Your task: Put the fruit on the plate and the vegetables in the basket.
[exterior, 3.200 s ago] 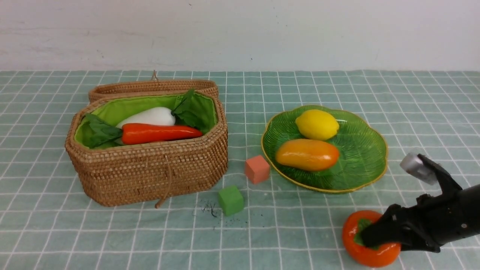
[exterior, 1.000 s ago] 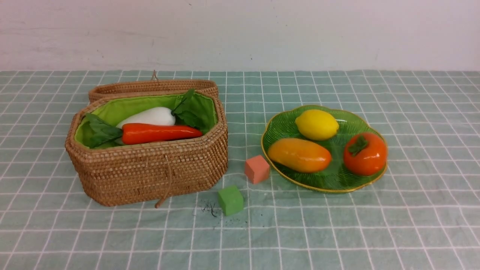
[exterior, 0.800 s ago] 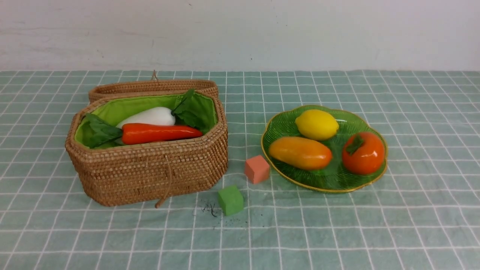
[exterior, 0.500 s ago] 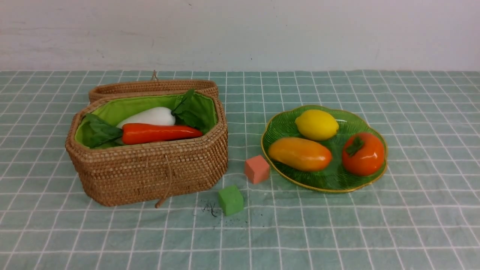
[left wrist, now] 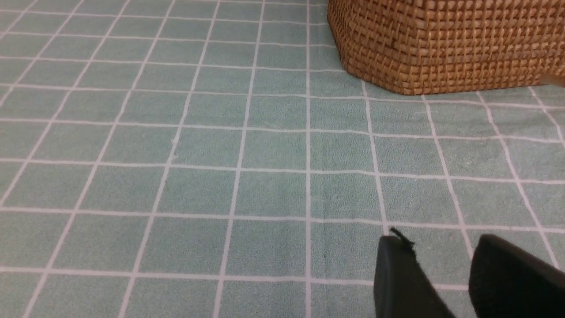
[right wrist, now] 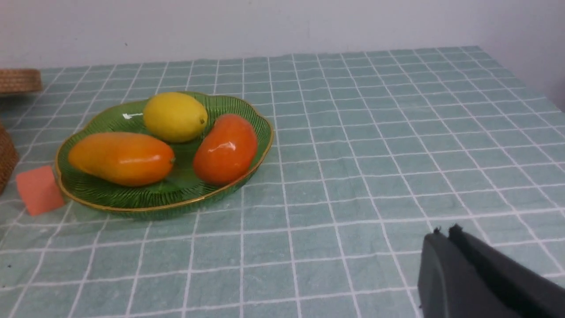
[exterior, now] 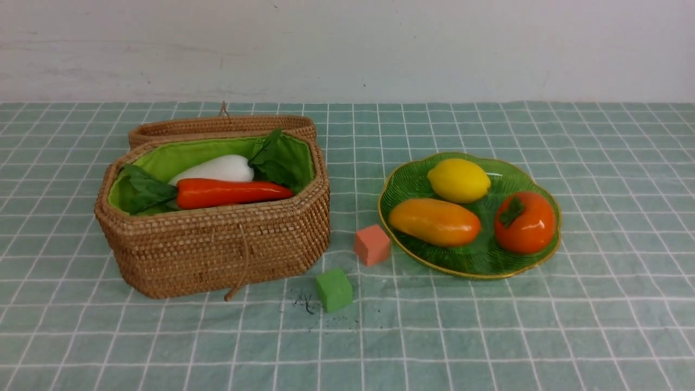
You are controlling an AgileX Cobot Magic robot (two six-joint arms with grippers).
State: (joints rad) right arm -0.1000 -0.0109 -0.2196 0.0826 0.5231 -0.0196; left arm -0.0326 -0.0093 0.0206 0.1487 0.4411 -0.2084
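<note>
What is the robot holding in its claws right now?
Nothing. The left gripper is open over bare cloth, and the right gripper is shut on nothing. The persimmon sits on the plate.

The persimmon (exterior: 524, 222), which earlier sat on the tabletop (exterior: 488, 336) near the front edge under the right tool (right wrist: 446, 247), now lies on the plate (exterior: 418, 187), beside the mango (exterior: 434, 222) and lemon (exterior: 459, 180). The right arm has left the front view. In the last second the persimmon rocked slightly and the mango shifted a little.
</note>
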